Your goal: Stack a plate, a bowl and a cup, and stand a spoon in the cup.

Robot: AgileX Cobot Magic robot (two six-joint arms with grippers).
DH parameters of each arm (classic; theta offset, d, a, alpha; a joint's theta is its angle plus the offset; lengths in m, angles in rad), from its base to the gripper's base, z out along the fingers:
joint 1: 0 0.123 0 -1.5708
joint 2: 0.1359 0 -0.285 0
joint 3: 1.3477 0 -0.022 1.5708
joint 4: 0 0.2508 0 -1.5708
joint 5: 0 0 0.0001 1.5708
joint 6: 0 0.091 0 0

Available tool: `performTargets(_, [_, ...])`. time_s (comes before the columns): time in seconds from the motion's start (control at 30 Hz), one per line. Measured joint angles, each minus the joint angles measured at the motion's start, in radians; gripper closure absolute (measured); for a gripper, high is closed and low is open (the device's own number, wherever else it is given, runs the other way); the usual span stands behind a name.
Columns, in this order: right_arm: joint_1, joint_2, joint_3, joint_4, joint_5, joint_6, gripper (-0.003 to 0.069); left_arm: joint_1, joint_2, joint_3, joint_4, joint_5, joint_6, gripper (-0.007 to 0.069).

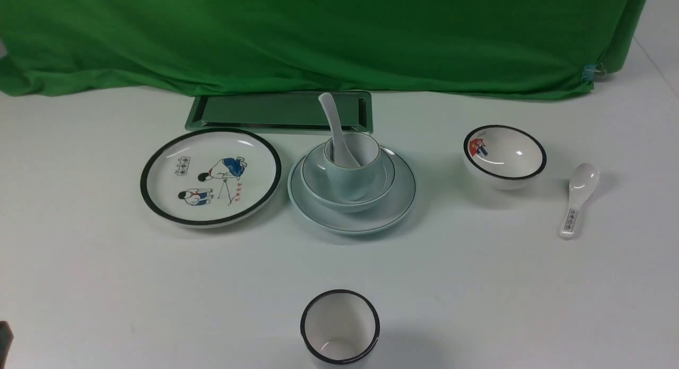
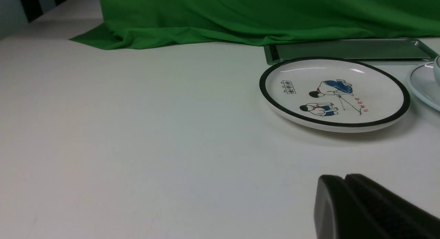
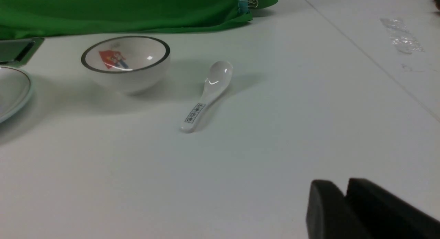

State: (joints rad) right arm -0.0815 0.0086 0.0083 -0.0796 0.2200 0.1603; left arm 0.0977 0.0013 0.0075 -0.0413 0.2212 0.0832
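In the front view the plain pale plate (image 1: 395, 202) lies at the table's middle. The plain shallow bowl (image 1: 313, 181) sits on it. The pale handleless cup (image 1: 366, 170) stands in the bowl. The plain white spoon (image 1: 333, 122) stands in the cup, handle up. The plate's edge shows in the left wrist view (image 2: 421, 86) and in the right wrist view (image 3: 13, 94). My left gripper (image 2: 343, 179) is shut and empty, well above bare table near the front left. My right gripper (image 3: 343, 184) is part open and empty, over bare table at the front right.
A black-rimmed plate with cartoon figures (image 1: 210, 176) lies left of the stack. A black-rimmed bowl with a picture (image 1: 504, 156) and a spoon with a printed handle (image 1: 578, 198) lie to the right. A black-rimmed cup (image 1: 340, 327) stands near the front. A metal tray (image 1: 279, 112) and green cloth (image 1: 318, 35) are behind.
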Motion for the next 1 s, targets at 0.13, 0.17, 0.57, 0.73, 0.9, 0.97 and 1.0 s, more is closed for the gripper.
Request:
performTargets(0.13, [0.0, 0.0, 0.0, 0.0, 0.0, 0.0, 0.0519, 0.0, 0.0, 0.0, 0.0, 0.0, 0.0, 0.0653])
performTargets(0.17, [0.0, 0.0, 0.0, 0.0, 0.0, 0.0, 0.0518, 0.0, 0.0, 0.0, 0.0, 0.0, 0.0, 0.0653])
performTargets(0.57, [0.0, 0.0, 0.0, 0.0, 0.0, 0.0, 0.0503, 0.0, 0.0, 0.0, 0.002, 0.0, 0.0, 0.0653])
performTargets(0.73, [0.0, 0.0, 0.0, 0.0, 0.0, 0.0, 0.0493, 0.0, 0.0, 0.0, 0.002, 0.0, 0.0, 0.0653])
performTargets(0.9, [0.0, 0.0, 0.0, 0.0, 0.0, 0.0, 0.0475, 0.0, 0.0, 0.0, 0.002, 0.0, 0.0, 0.0653])
performTargets(0.97, [0.0, 0.0, 0.0, 0.0, 0.0, 0.0, 0.0471, 0.0, 0.0, 0.0, 0.003, 0.0, 0.0, 0.0653])
performTargets(1.0, [0.0, 0.0, 0.0, 0.0, 0.0, 0.0, 0.0468, 0.0, 0.0, 0.0, 0.003, 0.0, 0.0, 0.0653])
